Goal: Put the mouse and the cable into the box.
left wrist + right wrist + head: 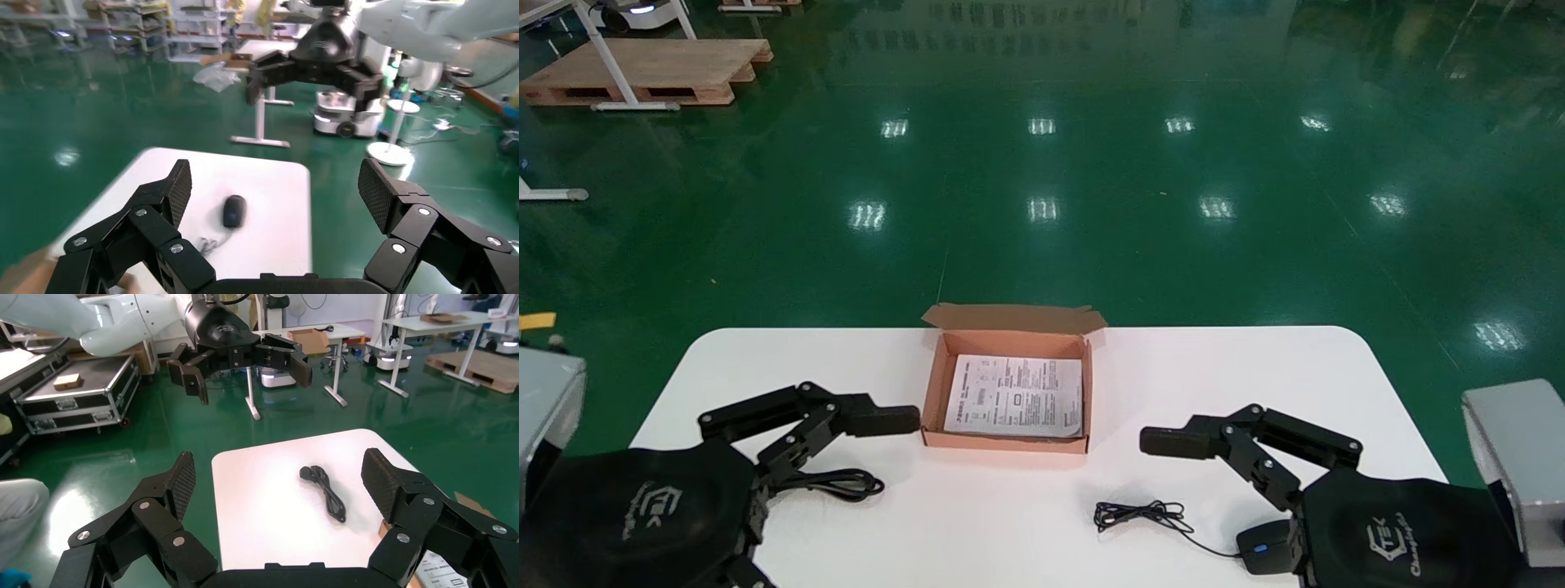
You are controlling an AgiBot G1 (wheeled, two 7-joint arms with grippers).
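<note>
The box [934,384] sits at the middle of the surface's [1009,514] far edge. Its flaps are folded back and only a printed sheet of paper [1017,396] lies flat on its floor, so it looks ready to be filled and neither item is in it yet.

The mouse [1264,549] lies by the near edge toward the right corner, partly hidden under the right wrist. Its thin cord [1140,516] is bunched in a loose tangle between the mouse and the middle of the near edge. The cable [842,483], thicker and folded into a loop, lies toward the near left corner, just beside the left arm.

The left end effector [276,187] hangs just off the box's left wall, and the right end effector [280,473] hangs well to the right of the box, above the mouse's side of the surface. Both have their fingers spread wide and hold nothing. Each arm appears to be stationed on the side of its nearest item, which suggests the left will take the cable and the right the mouse.

Nothing has been grasped so far, so I judge the task to be at its very start. The trailing cord is likely the awkward part, since it could drag or hang over the box's rim.
</note>
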